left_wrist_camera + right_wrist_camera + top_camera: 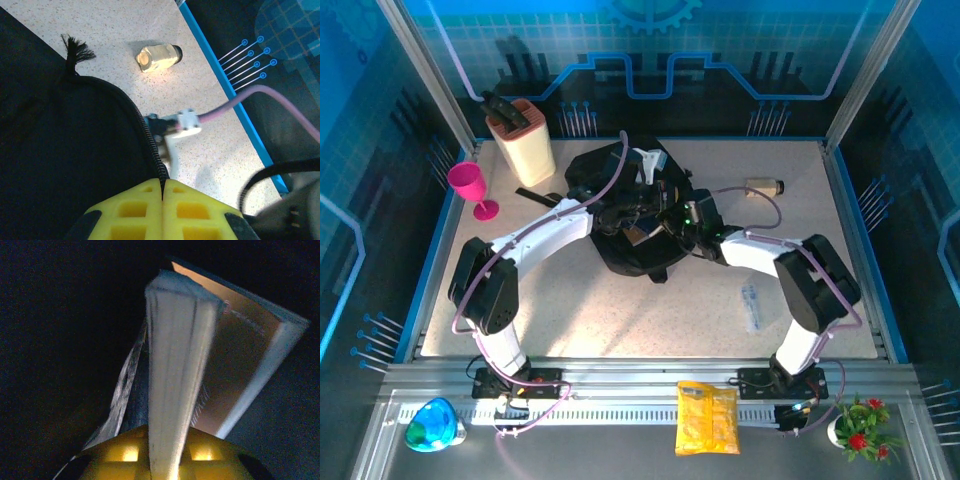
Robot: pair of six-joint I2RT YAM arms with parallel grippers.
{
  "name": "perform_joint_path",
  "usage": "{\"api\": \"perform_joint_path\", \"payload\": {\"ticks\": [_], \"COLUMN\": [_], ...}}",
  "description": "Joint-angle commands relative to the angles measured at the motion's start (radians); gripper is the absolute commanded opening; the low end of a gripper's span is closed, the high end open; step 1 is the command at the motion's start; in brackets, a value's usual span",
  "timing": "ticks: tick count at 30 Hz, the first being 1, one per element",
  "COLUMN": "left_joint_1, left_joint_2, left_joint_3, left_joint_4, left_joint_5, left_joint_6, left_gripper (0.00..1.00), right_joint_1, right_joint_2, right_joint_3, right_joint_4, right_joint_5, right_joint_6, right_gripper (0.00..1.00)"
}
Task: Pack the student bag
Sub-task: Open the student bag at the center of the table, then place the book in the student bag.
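Observation:
The black student bag (620,255) lies in the middle of the table, and both grippers meet over its opening. My left gripper (638,207) is shut on the bag's zipper edge (151,147); in the left wrist view its yellow fingers (142,200) pinch that rim with no gap, the bag's black fabric (60,150) to their left. My right gripper (672,222) reaches into the opening, shut on a notebook (175,355). The notebook's pale page edge runs up from between the yellow fingers (210,445), a brown cover (245,360) splayed to its right, inside the dark bag (60,340).
A knife block (525,140), a pink goblet (472,187) and a flat black strip (535,196) stand at the back left. A small beige cylinder (763,187) (158,57) lies at the back right, a clear packet (751,306) at front right. A yellow packet (708,418) rests on the front rail.

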Motion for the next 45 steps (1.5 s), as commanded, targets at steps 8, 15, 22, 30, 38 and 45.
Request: {"api": "perform_joint_path", "payload": {"ticks": [8,15,22,30,38,45], "left_joint_1": [-0.006,0.011,0.017,0.019,0.064,0.205], "left_joint_2": [-0.043,-0.042,-0.043,-0.05,-0.136,-0.268], "left_joint_3": [0.041,0.025,0.003,-0.041,-0.175,-0.425], "left_joint_4": [0.065,0.087,0.084,0.072,-0.023,-0.03], "left_joint_5": [-0.033,-0.06,-0.065,-0.052,-0.135,-0.218], "left_joint_6": [-0.045,-0.098,-0.108,-0.124,-0.128,-0.225], "left_gripper": [0.0,0.0,0.02,0.3,0.69,0.66], "right_joint_1": [0.022,0.018,-0.039,-0.167,-0.249,-0.249], "right_joint_2": [0.106,0.168,-0.061,-0.436,-0.645,-0.595], "right_joint_3": [0.043,0.093,-0.052,-0.259,-0.193,-0.175], "right_joint_4": [0.196,0.071,0.014,-0.192,-0.473,-0.486], "right_joint_5": [-0.056,-0.081,-0.119,-0.092,0.023,-0.028], "right_joint_6": [0.025,0.045,-0.058,-0.2,-0.43,-0.445], "right_gripper": [0.14,0.33,0.58,0.69,0.84,0.85]}}
